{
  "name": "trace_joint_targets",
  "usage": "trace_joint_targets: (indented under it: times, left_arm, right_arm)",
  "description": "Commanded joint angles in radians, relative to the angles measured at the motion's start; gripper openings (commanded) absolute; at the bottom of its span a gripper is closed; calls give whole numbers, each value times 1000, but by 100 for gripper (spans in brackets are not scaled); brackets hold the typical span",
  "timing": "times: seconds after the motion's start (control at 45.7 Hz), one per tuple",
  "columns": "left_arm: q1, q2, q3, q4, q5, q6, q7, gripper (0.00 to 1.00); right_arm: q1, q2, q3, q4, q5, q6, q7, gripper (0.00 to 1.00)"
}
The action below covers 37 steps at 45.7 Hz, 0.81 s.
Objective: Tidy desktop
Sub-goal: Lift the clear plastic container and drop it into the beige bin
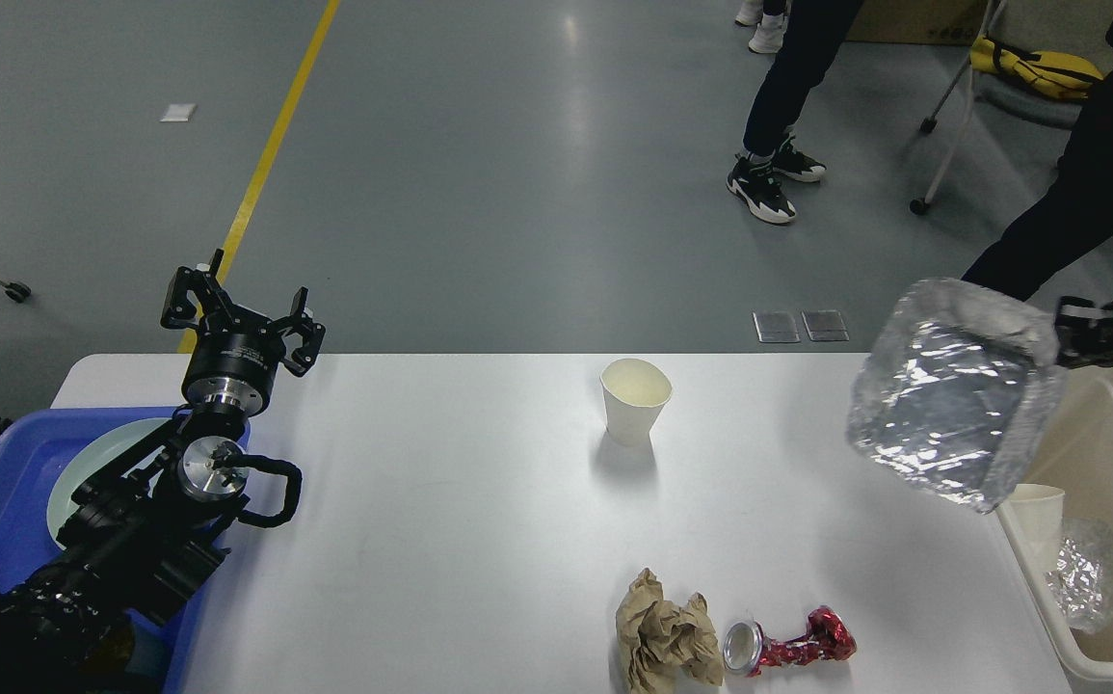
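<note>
One claw [1091, 333] clamped on foil tray [951, 395].

left tool [240, 313] upright, fingers spread; right tool [1081, 333] mostly hidden.
</note>
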Motion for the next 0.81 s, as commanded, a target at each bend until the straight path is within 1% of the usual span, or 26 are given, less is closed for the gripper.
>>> trace_joint_targets:
  times: [0.0, 0.066, 0.131, 0.241, 0.307, 0.372, 0.394, 0.416, 0.438, 0.46, 0.482, 0.701, 0.788]
  left_arm:
    - [0, 0, 0, 1, 0, 0, 0, 98]
    - [-1, 0, 0, 0, 0, 0, 0, 98]
    - [-2, 0, 0, 0, 0, 0, 0, 98]
    - [-2, 0, 0, 0, -1, 0, 0, 98]
    - [-1, 0, 0, 0, 0, 0, 0, 98]
    - [-2, 0, 0, 0, 0, 0, 0, 98]
    - [-2, 0, 0, 1, 0, 0, 0, 98]
    - [-2, 0, 0, 1, 0, 0, 0, 98]
    - [-2, 0, 0, 1, -1, 0, 0, 98]
    - [-2, 0, 0, 1, -1, 0, 0, 98]
    - [-2, 0, 0, 1, 0, 0, 0, 98]
    - [-1, 0, 0, 1, 0, 0, 0, 98]
    - [-2, 0, 0, 1, 0, 0, 0, 98]
  right_arm:
    - [-295, 26, 51, -266, 115, -180, 2, 0]
    - [-442, 84, 96, -386, 230, -302, -1, 0]
    - [-577, 140, 114, -493, 333, -451, -5, 0]
    - [-755, 252, 119, -653, 427, -649, -5, 0]
    - [-815, 298, 121, -696, 441, -718, -5, 0]
    - [-838, 315, 119, -699, 442, -743, -5, 0]
    - [-840, 316, 116, -693, 441, -742, -5, 18]
    - [-844, 316, 113, -691, 439, -740, -4, 74]
    - [-849, 318, 111, -694, 438, -740, -5, 100]
    - [-852, 319, 110, -695, 438, -740, -4, 95]
    - [-855, 324, 110, -696, 438, -740, -2, 100]
    - [-846, 335, 111, -685, 439, -738, -4, 100]
    - [-808, 325, 111, -639, 439, -737, -4, 100]
